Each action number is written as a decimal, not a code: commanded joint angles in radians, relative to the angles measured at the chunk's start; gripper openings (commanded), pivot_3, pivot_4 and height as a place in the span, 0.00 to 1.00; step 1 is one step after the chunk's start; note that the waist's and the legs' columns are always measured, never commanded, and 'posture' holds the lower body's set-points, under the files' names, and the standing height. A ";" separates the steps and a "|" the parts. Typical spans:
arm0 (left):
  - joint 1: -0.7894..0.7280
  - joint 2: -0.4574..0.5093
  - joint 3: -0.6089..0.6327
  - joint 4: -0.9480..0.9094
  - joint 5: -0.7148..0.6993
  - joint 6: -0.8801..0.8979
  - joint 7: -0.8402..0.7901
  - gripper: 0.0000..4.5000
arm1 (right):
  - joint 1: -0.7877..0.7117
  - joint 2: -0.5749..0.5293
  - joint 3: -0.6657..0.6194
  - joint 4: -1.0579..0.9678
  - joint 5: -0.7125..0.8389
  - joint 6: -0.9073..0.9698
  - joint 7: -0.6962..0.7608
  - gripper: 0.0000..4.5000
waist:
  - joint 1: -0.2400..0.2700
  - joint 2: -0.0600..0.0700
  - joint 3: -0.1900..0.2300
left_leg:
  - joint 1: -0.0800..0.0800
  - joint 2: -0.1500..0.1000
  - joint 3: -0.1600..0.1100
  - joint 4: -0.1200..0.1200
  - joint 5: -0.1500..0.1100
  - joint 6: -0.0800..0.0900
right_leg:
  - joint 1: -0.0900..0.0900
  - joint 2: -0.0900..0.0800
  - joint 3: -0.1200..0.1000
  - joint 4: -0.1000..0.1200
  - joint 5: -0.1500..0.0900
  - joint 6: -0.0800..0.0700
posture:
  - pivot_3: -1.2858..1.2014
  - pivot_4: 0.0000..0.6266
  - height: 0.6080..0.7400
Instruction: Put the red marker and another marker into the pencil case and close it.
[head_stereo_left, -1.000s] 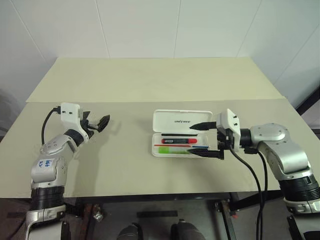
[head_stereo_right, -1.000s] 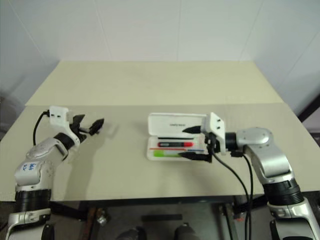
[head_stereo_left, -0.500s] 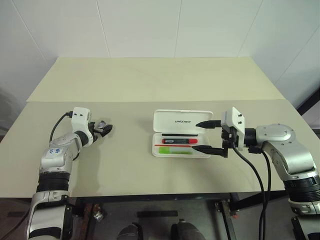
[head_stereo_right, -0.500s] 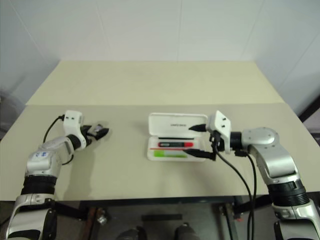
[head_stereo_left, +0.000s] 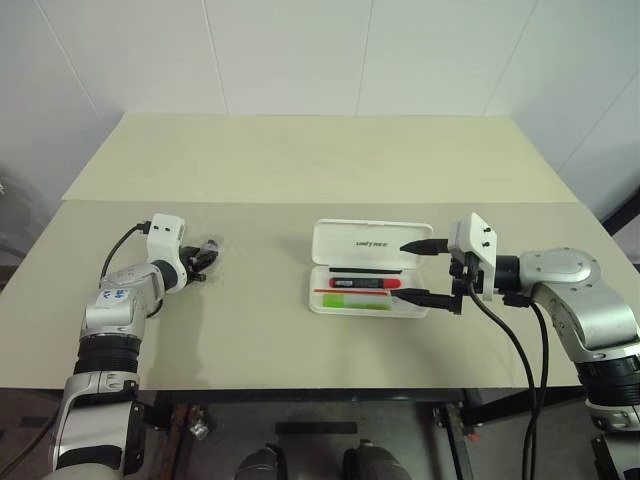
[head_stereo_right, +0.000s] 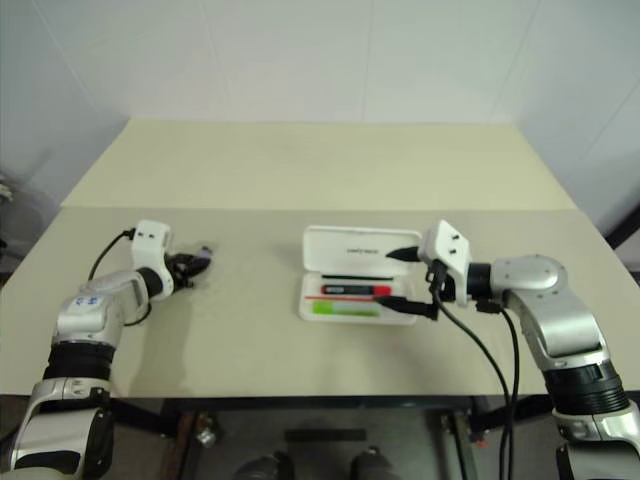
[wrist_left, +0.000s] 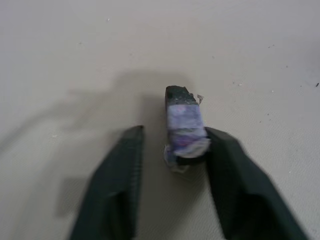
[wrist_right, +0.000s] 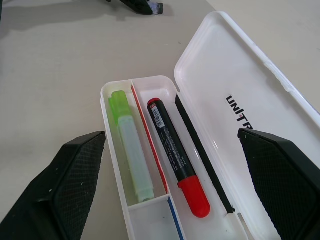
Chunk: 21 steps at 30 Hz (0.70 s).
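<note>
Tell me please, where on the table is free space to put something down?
The table is bare behind the pencil case, and also between the case and the left gripper. It is crowded at the case's right end, where the open right gripper straddles it.

A pale beige table (head_stereo_left: 300, 160) fills the middle of the room, its top crossed side to side by a thin seam (head_stereo_left: 250, 202). Behind the table rises a white panelled wall (head_stereo_left: 300, 50) with faint vertical joints. Below the table's near edge, a dark floor (head_stereo_left: 300, 450) and metal frame show.
</note>
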 joint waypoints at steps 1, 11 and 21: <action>-0.025 0.007 -0.005 0.010 0.010 0.001 -0.013 0.16 | -0.005 -0.024 -0.048 -0.018 0.011 -0.007 -0.005 1.00 | 0.000 0.000 0.000 | 0.000 0.000 0.000 0.000 0.000 0.000 | 0.000 0.000 0.000 0.000 0.000 0.000 | 0.52 0.24 1.00; -0.061 0.012 -0.010 -0.014 0.021 -0.065 -0.031 0.07 | 0.027 -0.045 -0.106 0.004 0.043 -0.015 0.008 1.00 | 0.001 0.000 0.000 | 0.000 0.000 0.000 0.001 0.000 0.000 | 0.000 0.000 0.000 0.001 0.000 0.000 | 0.52 0.24 1.00; -0.145 0.055 -0.068 -0.229 -0.028 -0.092 -0.236 0.07 | 0.105 -0.047 -0.191 0.059 0.051 -0.051 -0.001 1.00 | 0.000 -0.001 0.001 | 0.000 0.000 0.001 0.000 0.000 0.000 | 0.000 0.000 -0.002 0.000 0.000 0.000 | 0.52 0.24 1.00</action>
